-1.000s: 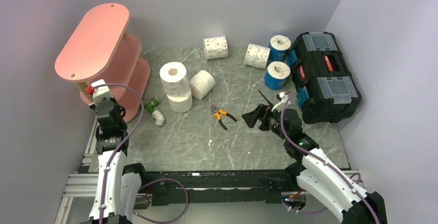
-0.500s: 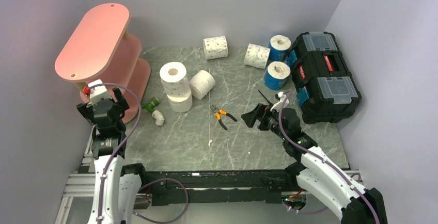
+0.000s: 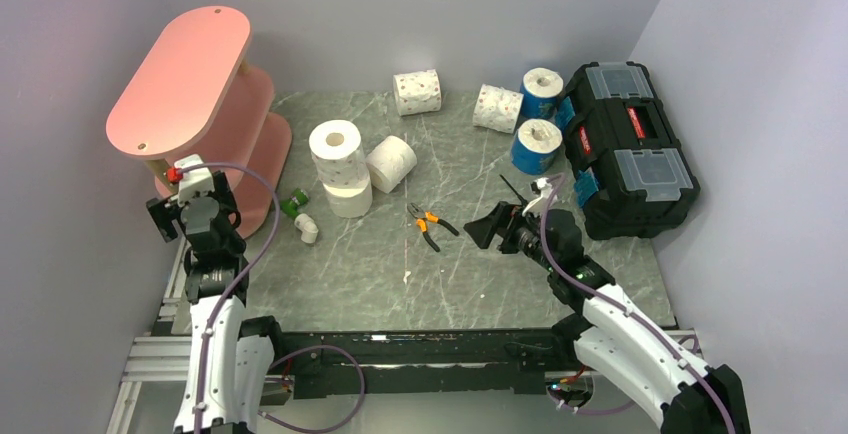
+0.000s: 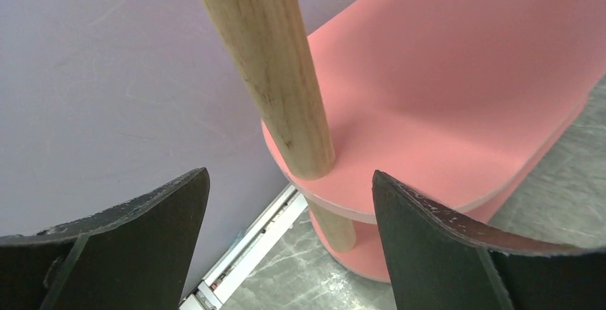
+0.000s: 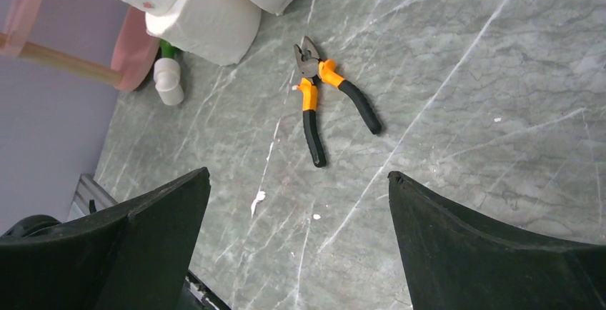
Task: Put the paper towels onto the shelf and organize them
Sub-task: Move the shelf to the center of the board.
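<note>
The pink shelf [image 3: 180, 79] stands at the far left, its tiers bare. Several paper towels are on the table: two white rolls stacked [image 3: 336, 149], one on its side [image 3: 392, 162], two speckled rolls [image 3: 417, 92] [image 3: 497, 107], and two blue-wrapped rolls [image 3: 541, 92] [image 3: 536, 145]. My left gripper [image 3: 193, 216] hangs open by the shelf's near end. In the left wrist view it [image 4: 289, 174] faces a wooden post [image 4: 275, 74] and the middle board [image 4: 457, 96], holding nothing. My right gripper [image 3: 490, 224] [image 5: 297, 174] is open and empty above the table.
Orange-handled pliers [image 3: 430, 224] [image 5: 325, 103] lie mid-table, ahead of the right gripper. A green and white pipe fitting [image 3: 300, 212] sits between the shelf and the stacked rolls. A black toolbox [image 3: 625, 144] stands along the right side. Purple walls close in on the left and back.
The left gripper went from shut to wide open and shifted slightly near the shelf's end. The right arm and the rolls have not moved.
</note>
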Action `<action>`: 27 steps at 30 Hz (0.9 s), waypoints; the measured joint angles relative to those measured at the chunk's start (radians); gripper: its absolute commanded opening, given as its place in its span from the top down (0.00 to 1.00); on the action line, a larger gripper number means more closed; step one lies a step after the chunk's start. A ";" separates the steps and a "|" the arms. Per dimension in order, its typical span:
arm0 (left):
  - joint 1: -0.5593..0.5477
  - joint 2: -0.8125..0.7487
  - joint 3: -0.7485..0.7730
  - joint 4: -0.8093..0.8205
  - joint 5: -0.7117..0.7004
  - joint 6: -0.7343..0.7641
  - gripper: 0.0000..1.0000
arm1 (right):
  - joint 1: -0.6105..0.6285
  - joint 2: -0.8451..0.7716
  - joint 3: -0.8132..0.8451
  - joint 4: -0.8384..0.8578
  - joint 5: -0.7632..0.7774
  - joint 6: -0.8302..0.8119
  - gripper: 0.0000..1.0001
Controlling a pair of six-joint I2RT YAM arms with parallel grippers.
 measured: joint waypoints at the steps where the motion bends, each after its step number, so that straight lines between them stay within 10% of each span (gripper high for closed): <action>1: 0.011 0.007 -0.014 0.030 0.001 0.015 0.12 | 0.000 -0.011 0.000 0.000 0.000 0.000 0.03; 17: 0.096 0.127 -0.111 0.360 0.048 0.087 0.35 | 0.000 -0.062 -0.014 0.001 -0.007 0.000 0.02; 27: 0.099 0.142 -0.111 0.384 0.096 0.066 0.68 | 0.000 -0.063 -0.015 0.000 -0.006 0.000 0.02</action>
